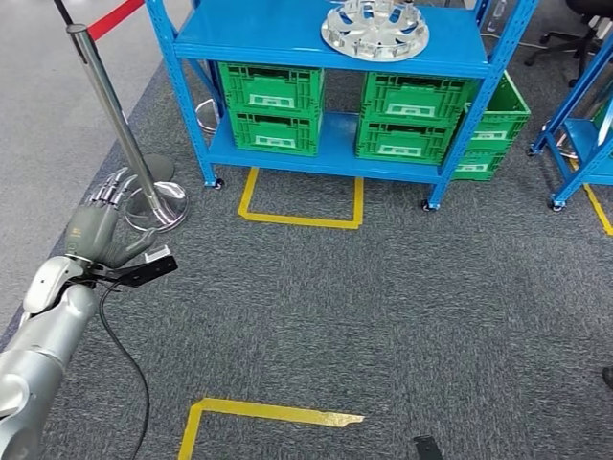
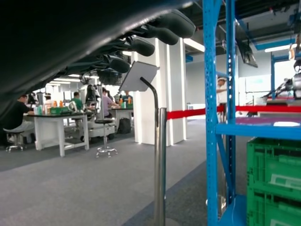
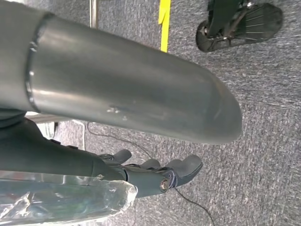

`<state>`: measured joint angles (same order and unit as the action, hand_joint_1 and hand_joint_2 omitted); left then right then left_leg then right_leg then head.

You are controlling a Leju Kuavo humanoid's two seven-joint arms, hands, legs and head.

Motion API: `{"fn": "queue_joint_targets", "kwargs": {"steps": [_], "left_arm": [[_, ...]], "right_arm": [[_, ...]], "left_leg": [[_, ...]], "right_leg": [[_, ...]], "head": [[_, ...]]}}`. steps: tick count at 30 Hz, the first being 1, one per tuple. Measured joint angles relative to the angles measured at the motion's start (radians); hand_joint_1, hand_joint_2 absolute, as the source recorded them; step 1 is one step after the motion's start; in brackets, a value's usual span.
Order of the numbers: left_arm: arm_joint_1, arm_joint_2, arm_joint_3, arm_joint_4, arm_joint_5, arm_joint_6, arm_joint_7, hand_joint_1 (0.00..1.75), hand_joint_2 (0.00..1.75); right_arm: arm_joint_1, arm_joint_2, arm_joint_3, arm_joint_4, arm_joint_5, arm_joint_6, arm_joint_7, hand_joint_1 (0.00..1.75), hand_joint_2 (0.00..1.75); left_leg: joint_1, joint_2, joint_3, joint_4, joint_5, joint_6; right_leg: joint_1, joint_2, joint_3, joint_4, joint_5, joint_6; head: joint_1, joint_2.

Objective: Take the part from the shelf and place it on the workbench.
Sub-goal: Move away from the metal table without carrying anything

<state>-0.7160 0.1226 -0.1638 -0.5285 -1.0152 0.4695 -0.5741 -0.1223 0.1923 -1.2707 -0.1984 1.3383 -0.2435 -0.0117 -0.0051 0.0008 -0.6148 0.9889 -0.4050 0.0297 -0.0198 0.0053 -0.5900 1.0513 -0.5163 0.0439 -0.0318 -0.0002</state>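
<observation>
The part, a silver wheel cover (image 1: 375, 28), lies flat on the upper level of the blue shelf (image 1: 253, 38), just right of its middle. My left hand (image 1: 102, 225) is raised at the left of the head view, well short of the shelf, with its fingers spread and nothing in it. In the left wrist view the dark fingers (image 2: 156, 28) of the left hand (image 2: 106, 42) stretch towards the shelf's blue upright (image 2: 211, 117). My right hand (image 3: 135, 108) hangs over grey carpet, its fingers (image 3: 160, 174) held out straight and holding nothing.
Green crates (image 1: 273, 105) (image 1: 412, 115) fill the lower shelf level; another (image 1: 499, 125) stands at the right end. A chrome stanchion (image 1: 116, 115) with a red belt (image 1: 116, 14) stands by my left hand. Yellow tape (image 1: 304, 218) marks the carpet. A second blue shelf (image 1: 578, 134) stands right. People sit at distant tables (image 2: 57, 127).
</observation>
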Motion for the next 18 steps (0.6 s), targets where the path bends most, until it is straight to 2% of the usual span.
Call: {"fn": "queue_joint_targets", "kwargs": {"steps": [3, 4, 5, 6, 7, 9, 10, 11, 13, 14, 16, 18], "left_arm": [[0.0, -0.003, -0.005, 0.0, 0.0, 0.0, 0.001, 0.0, 0.0], [0.001, -0.004, -0.006, 0.0, 0.0, 0.0, 0.001, 0.0, 0.0], [0.002, -0.006, -0.008, 0.0, 0.0, 0.0, 0.001, 0.0, 0.0], [0.003, -0.007, -0.009, 0.0, -0.001, 0.0, 0.001, 0.0, 0.0], [0.003, -0.008, -0.01, 0.0, -0.001, 0.0, 0.001, 0.0, 0.0], [0.003, -0.006, -0.01, 0.0, -0.001, 0.001, 0.001, 0.0, 0.0], [0.003, -0.004, -0.01, 0.0, -0.001, 0.001, 0.002, 0.0, 0.0], [0.003, -0.002, -0.01, 0.0, -0.002, 0.001, 0.002, 0.0, 0.0], [0.003, -0.002, -0.012, 0.0, -0.005, 0.002, 0.003, 0.0, 0.0], [0.002, -0.002, -0.013, 0.0, -0.006, 0.003, 0.004, 0.0, 0.0], [0.003, 0.0, -0.016, 0.0, -0.009, 0.004, 0.005, 0.0, 0.0], [0.006, 0.004, -0.017, 0.002, -0.01, 0.005, 0.007, 0.0, 0.0]], "right_arm": [[0.001, -0.001, 0.0, 0.0, 0.001, -0.001, 0.001, 0.0, 0.0], [0.003, -0.001, 0.0, 0.0, 0.001, -0.001, 0.001, 0.0, 0.0], [0.004, -0.001, 0.0, 0.0, 0.001, -0.001, 0.002, 0.0, 0.0], [0.004, -0.001, 0.0, 0.0, 0.001, -0.002, 0.002, 0.0, 0.0], [0.004, -0.002, 0.0, 0.0, 0.001, -0.002, 0.002, 0.0, 0.0], [-0.001, -0.002, 0.0, 0.0, 0.002, -0.002, 0.002, 0.0, 0.0], [-0.002, -0.002, 0.0, 0.0, 0.002, -0.002, 0.002, 0.0, 0.0], [-0.003, -0.002, 0.0, 0.0, 0.002, -0.002, 0.003, 0.0, 0.0], [-0.001, -0.003, 0.0, 0.0, 0.003, -0.003, 0.005, 0.0, 0.0], [-0.001, -0.003, 0.0, 0.0, 0.003, -0.004, 0.006, 0.0, 0.0], [-0.003, -0.003, 0.0, 0.0, 0.004, -0.004, 0.006, 0.0, 0.0], [-0.003, -0.003, 0.0, 0.0, 0.003, -0.004, 0.006, 0.0, 0.0]], "left_leg": [[-0.001, 0.014, 0.004, -0.003, -0.003, 0.007], [-0.002, 0.018, 0.005, -0.003, -0.004, 0.007], [-0.002, 0.023, 0.007, -0.002, -0.007, 0.006], [-0.002, 0.027, 0.009, -0.001, -0.01, 0.003], [-0.002, 0.033, 0.013, 0.001, -0.014, -0.001], [-0.007, 0.044, 0.017, 0.009, -0.023, -0.013], [-0.01, 0.05, 0.018, 0.012, -0.026, -0.017], [-0.013, 0.056, 0.018, 0.014, -0.028, -0.021], [-0.011, 0.066, 0.02, 0.018, -0.034, -0.029], [-0.008, 0.06, 0.018, 0.028, -0.045, -0.035], [-0.001, 0.034, -0.013, 0.106, -0.094, -0.047], [0.002, 0.015, -0.078, 0.24, -0.153, -0.054]], "right_leg": [[0.001, -0.001, -0.107, 0.191, -0.074, -0.001], [0.0, -0.001, -0.134, 0.229, -0.077, 0.0], [0.0, -0.003, -0.143, 0.229, -0.06, 0.0], [0.0, -0.008, -0.131, 0.191, -0.027, 0.0], [0.0, -0.022, -0.104, 0.124, 0.015, -0.001], [0.006, -0.06, -0.048, 0.006, 0.064, -0.007], [0.009, -0.071, -0.033, -0.023, 0.071, -0.012], [0.011, -0.071, -0.03, -0.029, 0.068, -0.017], [0.01, -0.053, -0.03, -0.029, 0.07, -0.029], [0.009, -0.046, -0.028, -0.03, 0.071, -0.034], [0.006, -0.032, -0.025, -0.032, 0.072, -0.044], [0.006, -0.018, -0.024, -0.032, 0.071, -0.048]], "head": [[0.004, 0.0], [0.004, 0.0], [0.004, 0.0], [0.005, 0.0], [0.005, 0.0], [0.006, 0.0], [0.005, 0.0], [0.005, 0.0], [0.005, 0.0], [0.005, 0.0], [0.002, 0.0], [0.001, 0.0]]}}
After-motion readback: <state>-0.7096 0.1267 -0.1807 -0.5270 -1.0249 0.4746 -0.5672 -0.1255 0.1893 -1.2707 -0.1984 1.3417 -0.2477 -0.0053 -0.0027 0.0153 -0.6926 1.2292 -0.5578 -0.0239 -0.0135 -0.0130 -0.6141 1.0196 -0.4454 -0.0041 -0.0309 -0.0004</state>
